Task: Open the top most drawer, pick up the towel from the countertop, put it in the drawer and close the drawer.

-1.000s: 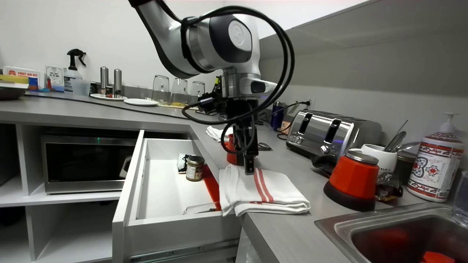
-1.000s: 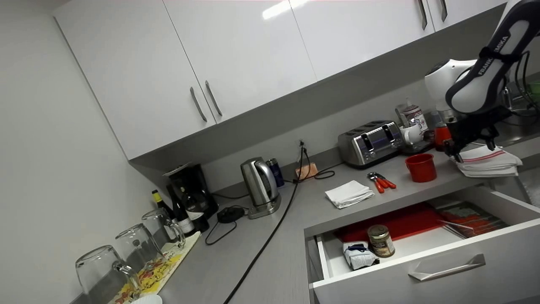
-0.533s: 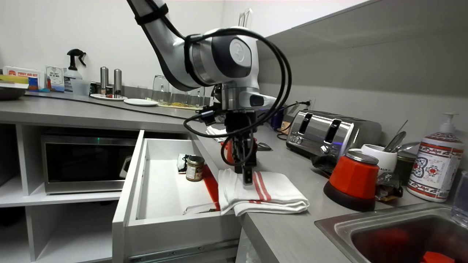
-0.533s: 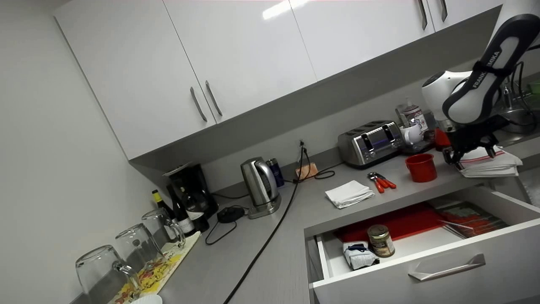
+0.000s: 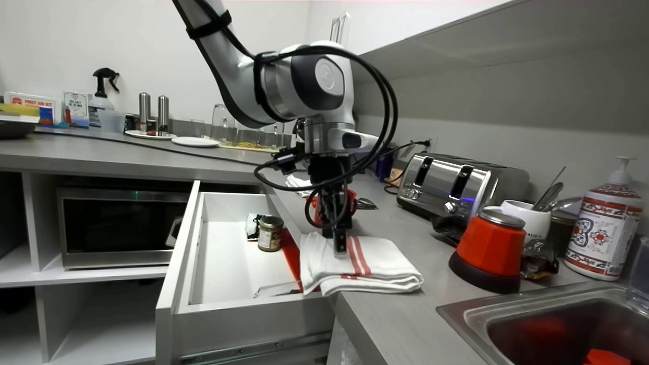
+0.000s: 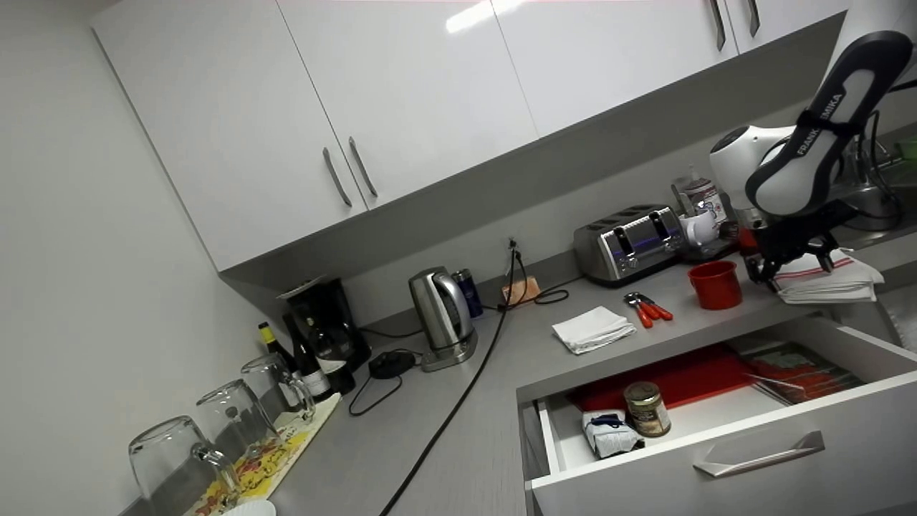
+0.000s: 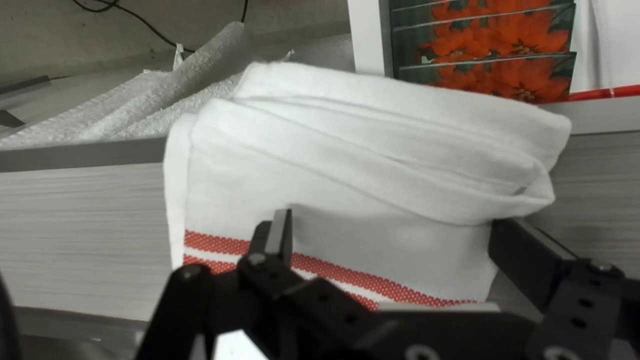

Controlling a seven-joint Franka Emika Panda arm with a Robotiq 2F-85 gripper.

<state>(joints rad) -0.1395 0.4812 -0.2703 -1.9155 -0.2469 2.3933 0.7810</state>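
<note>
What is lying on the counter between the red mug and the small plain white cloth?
A red-handled metal tool lies on the countertop between the red mug and the small plain white cloth, as an exterior view shows.

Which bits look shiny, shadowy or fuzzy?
In an exterior view, white glare streaks the glossy white cupboards; in the wrist view, soft shadow greys the folded, red-striped white towel, and the black two-fingered claw looks blurry along the bottom.
</note>
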